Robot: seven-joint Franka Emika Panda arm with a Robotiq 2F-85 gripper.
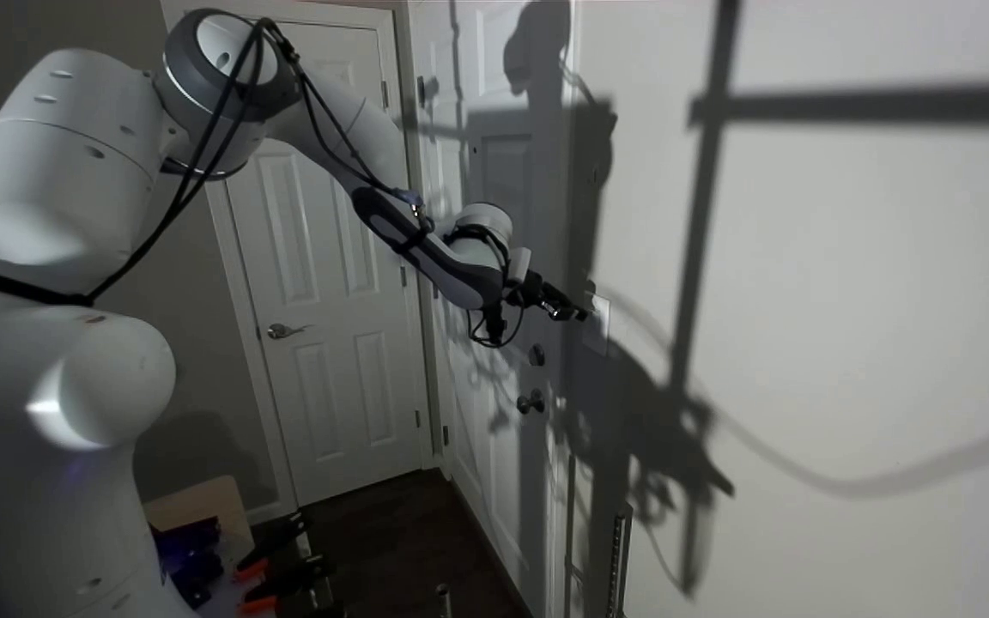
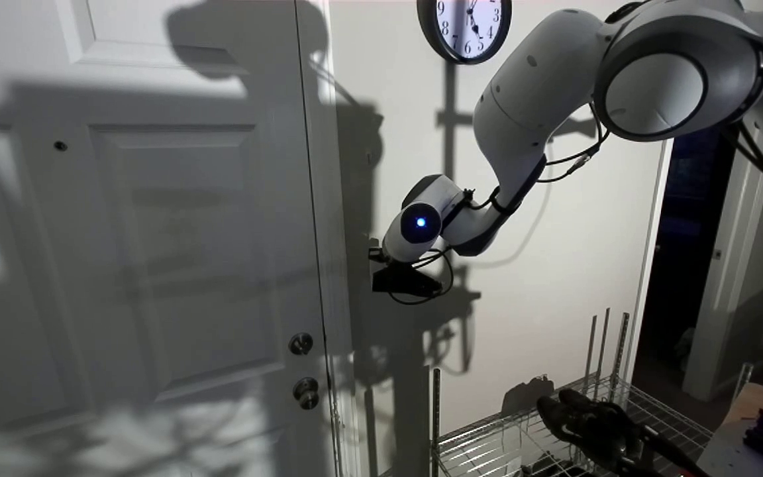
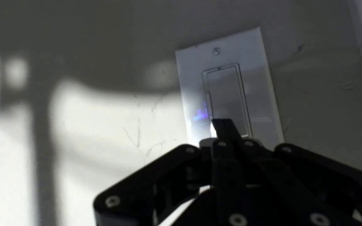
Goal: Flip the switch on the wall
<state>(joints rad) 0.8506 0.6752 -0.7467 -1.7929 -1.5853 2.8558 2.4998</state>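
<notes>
1. You have before you what looks like a room in a home.
2. You can tell by the white panelled door (image 2: 176,199) with its peephole (image 2: 60,146), deadbolt (image 2: 301,343) and round knob (image 2: 305,393).
3. Near it, at a corner, is another panelled door (image 1: 331,335) with a lever handle (image 1: 282,331).
4. Your off-white wall (image 1: 846,257) carries a round clock (image 2: 471,28) and a paddle switch (image 3: 226,94).
5. Below the clock is a wire shelf (image 2: 653,414).

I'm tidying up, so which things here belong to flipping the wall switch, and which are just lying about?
For the job: white rectangular paddle switch, broad off-white painted wall, black two-fingered gripper.

Not part of it: round black-rimmed clock, silver wire rack, black orange-tipped tools.
</notes>
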